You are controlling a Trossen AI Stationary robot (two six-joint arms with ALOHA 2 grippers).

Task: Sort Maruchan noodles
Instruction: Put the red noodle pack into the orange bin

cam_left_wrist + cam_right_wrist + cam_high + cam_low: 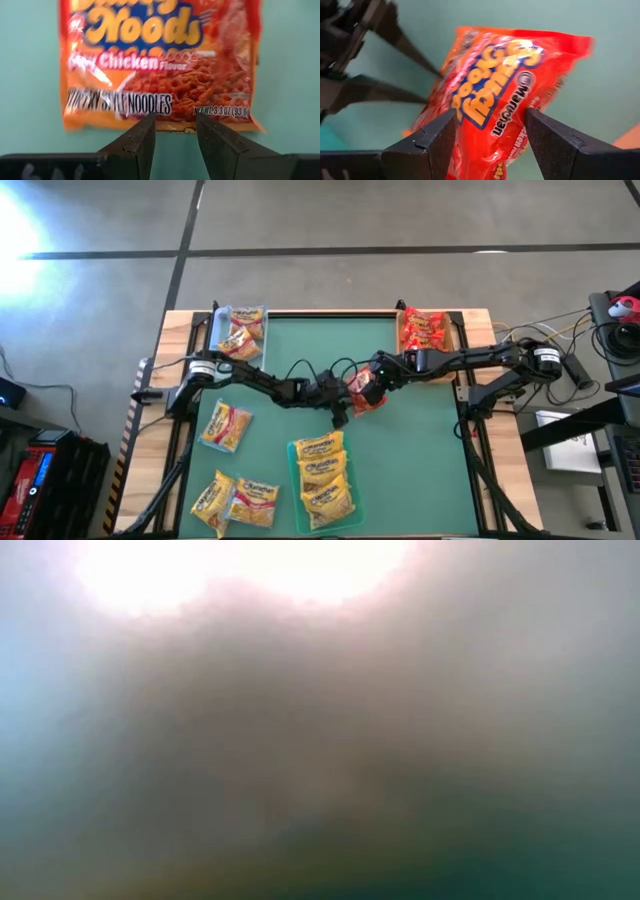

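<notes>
Near edge, left: two yellow packets (235,500) lying loose on the green table (420,460). Just right of them, a green tray (293,480) stacked with more yellow packets. One further loose yellow packet (226,425) a little farther in, left side.

Mid-table: red packet (505,100) held up off the surface, between both arms. Right gripper (490,120) clamped across the packet's body, label bulging between the pads. Left gripper (175,120) closed, tips pinching the packet's lower edge. Reads as a handover to the right side.

Far left corner: clear tray (213,320) with orange-and-white packets. Far right corner: tan tray (455,330) with red packets, the likely home for this one.

To do the step well:
- Confirm the right grip is firm before moving; crinkly film, slippery, prone to sagging.
- Open the left gripper and draw that arm back toward its own side first, clear of the packet edge and of the right arm's path.
- Carry high enough to clear the tan tray's wall, then release low and flat over the red pile.

Low view fogged, no help.
</notes>
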